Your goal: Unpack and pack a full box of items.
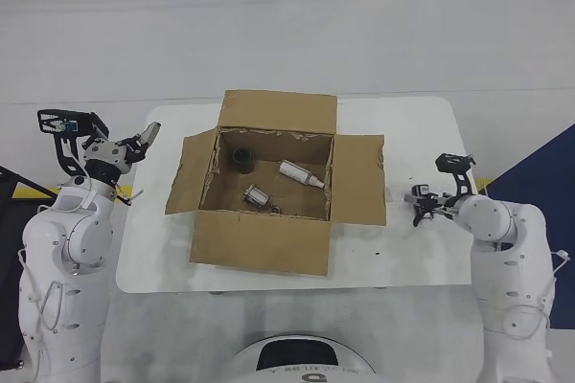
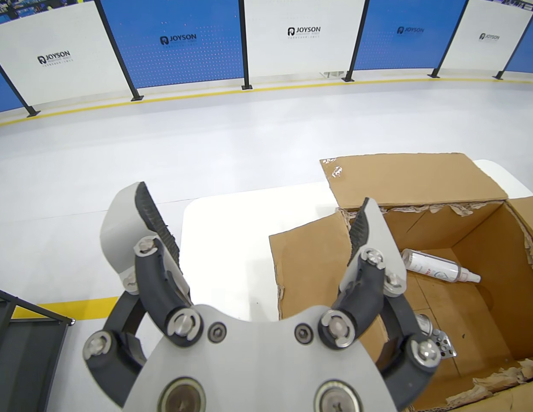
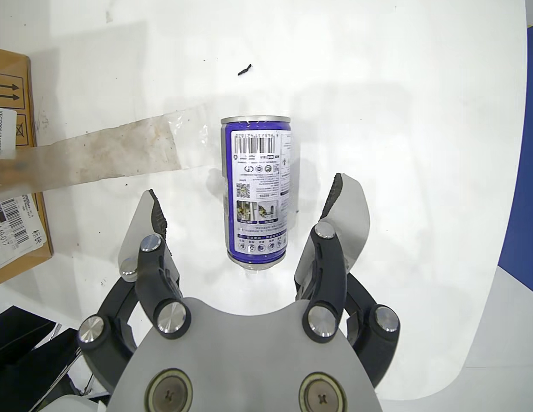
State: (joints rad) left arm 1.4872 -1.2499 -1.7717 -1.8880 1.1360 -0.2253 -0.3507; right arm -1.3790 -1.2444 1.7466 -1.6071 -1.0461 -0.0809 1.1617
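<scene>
The purple can point(image 3: 257, 190) lies on its side on the white table point(image 3: 378, 87), outside the cardboard box point(image 1: 259, 241). Its long axis runs straight out along the right jaws' line of reach, so closing them would likely meet its curved sides. Its near half sits in the gap between the right jaws, which stand wide apart, empty, and clear of it on both sides. The left jaws, also spread and empty, hang well off beyond the box's left flap, so the right arm is nearer.
</scene>
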